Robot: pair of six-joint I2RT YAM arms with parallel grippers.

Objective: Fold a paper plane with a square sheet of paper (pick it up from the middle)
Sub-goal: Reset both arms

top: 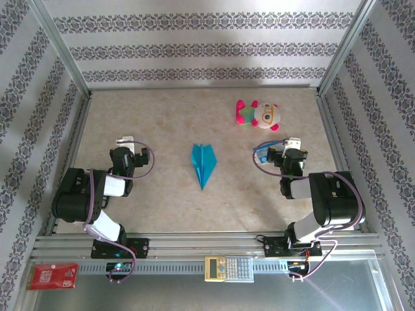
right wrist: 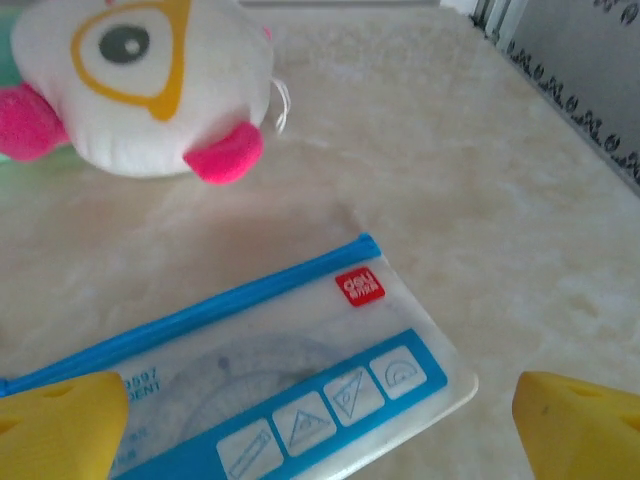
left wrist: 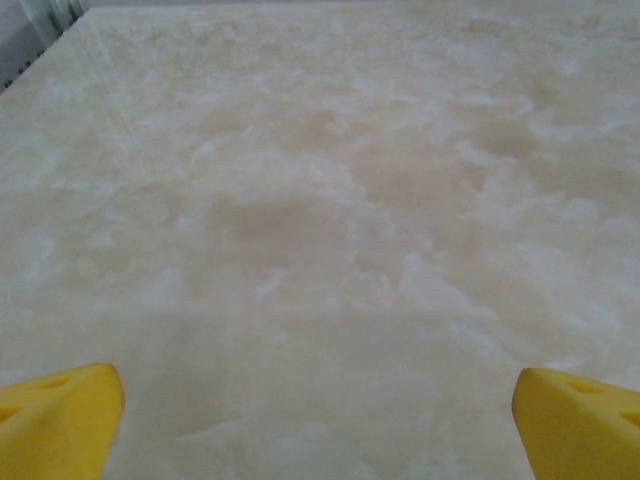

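The teal-blue square sheet of paper lies folded into a paper plane, a slim dart flat on the table's middle with its nose toward the near edge. My left gripper hovers well to the left of it, open, its yellow fingertips spread over bare table with nothing between them. On the other side of the plane my right gripper is open too. Its yellow fingertips straddle a printed pouch lying below them without touching it.
A white-and-blue zip pouch lies under the right gripper. Beyond it sits a white and pink plush toy. On the near rail are a calculator and a red card. Patterned walls enclose the table.
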